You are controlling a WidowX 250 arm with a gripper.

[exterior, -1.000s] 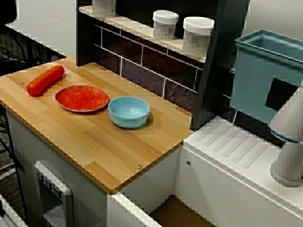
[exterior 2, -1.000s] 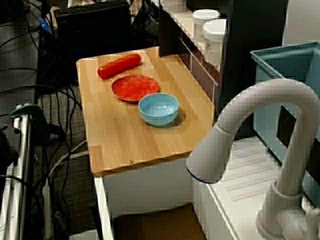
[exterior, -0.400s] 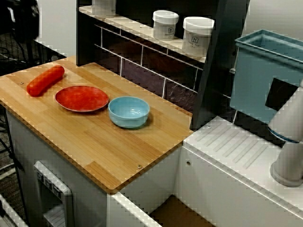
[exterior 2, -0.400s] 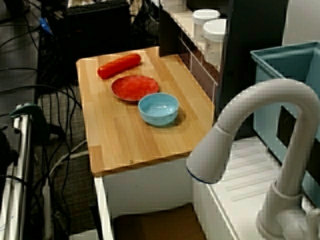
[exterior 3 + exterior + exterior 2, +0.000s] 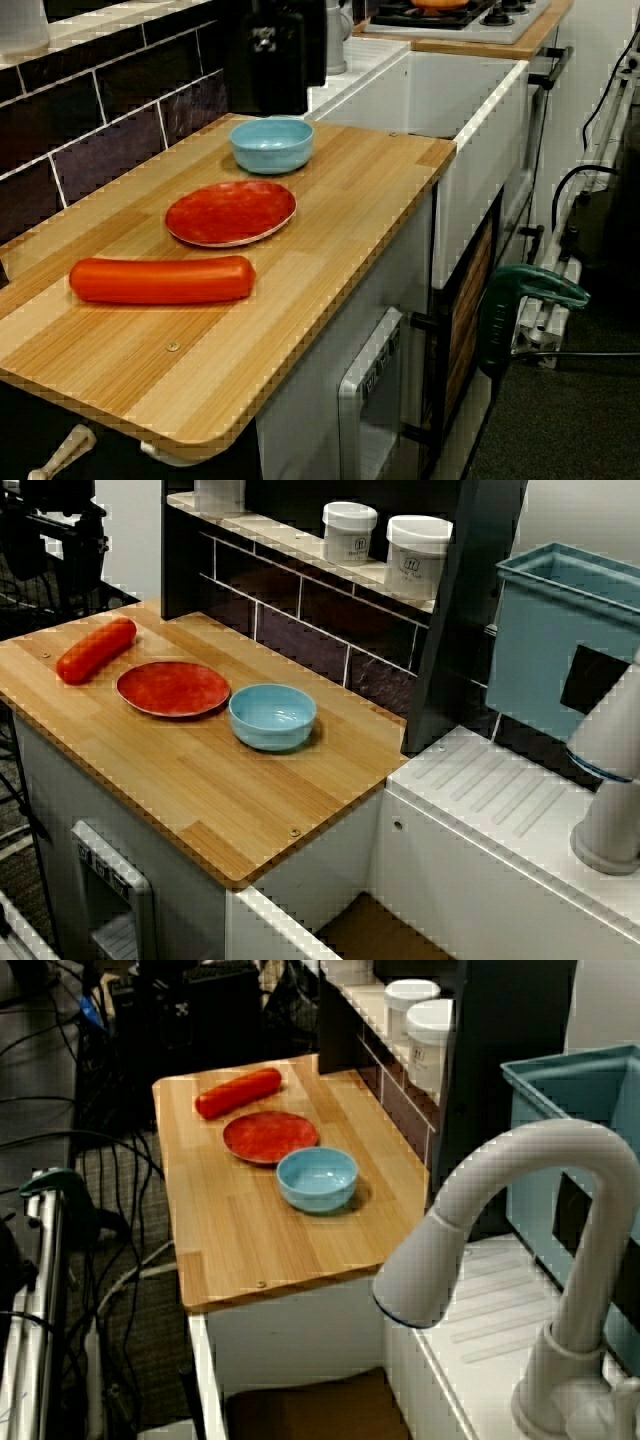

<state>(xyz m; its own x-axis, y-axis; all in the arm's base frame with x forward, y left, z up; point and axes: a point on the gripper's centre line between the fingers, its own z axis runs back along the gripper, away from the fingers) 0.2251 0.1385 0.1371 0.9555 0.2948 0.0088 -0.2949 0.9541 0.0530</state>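
No words or numbers can be read. The two white jars (image 5: 349, 532) (image 5: 417, 558) on the shelf (image 5: 290, 540) each bear a small dark emblem, too blurred to read.

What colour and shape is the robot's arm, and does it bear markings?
Only part of the robot arm shows, at the top-left of the view from above: black and boxy, with a crossbar. No markings or cables are legible; its fingers cannot be made out.

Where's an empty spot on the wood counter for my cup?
The front strip of the wooden counter is bare, between the red plate, blue bowl and the near edge. The red sausage, plate and bowl crowd the middle row.
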